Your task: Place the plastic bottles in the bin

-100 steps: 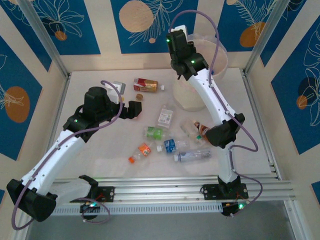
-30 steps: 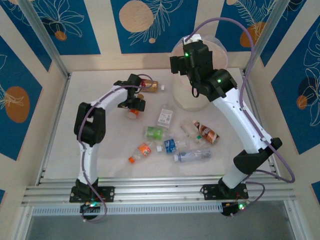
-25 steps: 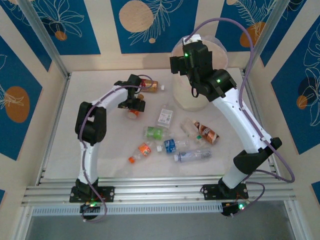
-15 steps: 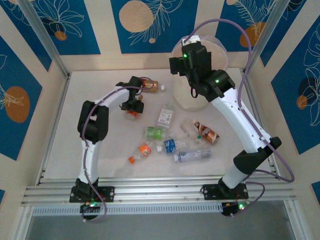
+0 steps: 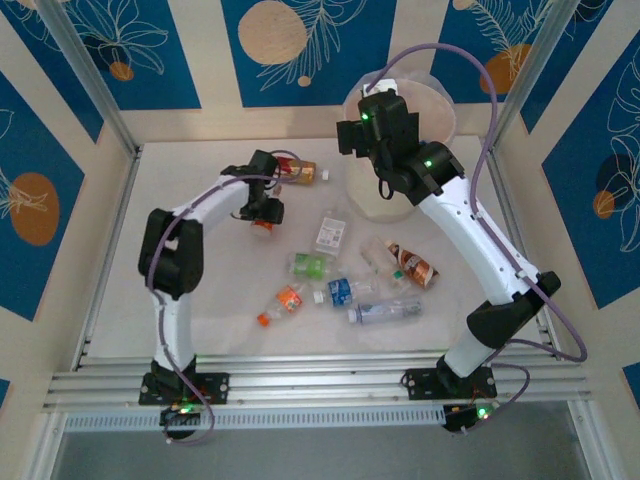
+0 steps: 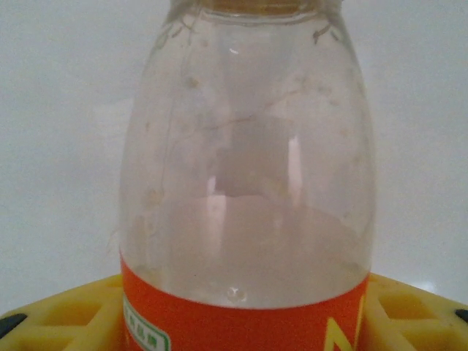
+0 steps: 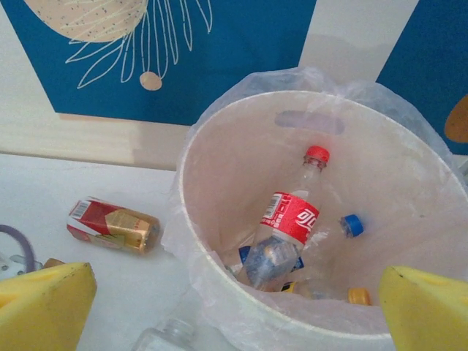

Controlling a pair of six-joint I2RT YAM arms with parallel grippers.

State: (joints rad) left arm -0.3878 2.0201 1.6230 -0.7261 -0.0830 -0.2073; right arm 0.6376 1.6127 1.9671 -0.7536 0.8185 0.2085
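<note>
Clear plastic bottles [image 5: 340, 292] strewn flat, orange-labelled bottle [image 6: 248, 183] off to their left, cream bin [image 7: 212, 219] upright (red-labelled bottle [image 7: 289, 219] inside)

A white table [image 5: 200, 320] sits inside cream walls hung with blue panels [image 5: 330, 30] printed with white leaf outlines and tan discs. Aluminium posts [image 5: 85, 80] frame the corners; ribbed aluminium rails [image 5: 320, 375] line the near edge.

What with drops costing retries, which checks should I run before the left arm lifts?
1. The orange-labelled bottle sits between the left fingers: ok, they press its label on both sides.
2. Grip firm enough: cannot tell.
3. The bin has room: ok.
4. The right fingers are open and empty: ok.
5. The right arm is away from the bin's mouth: not ok, it hangs over the rim.
</note>
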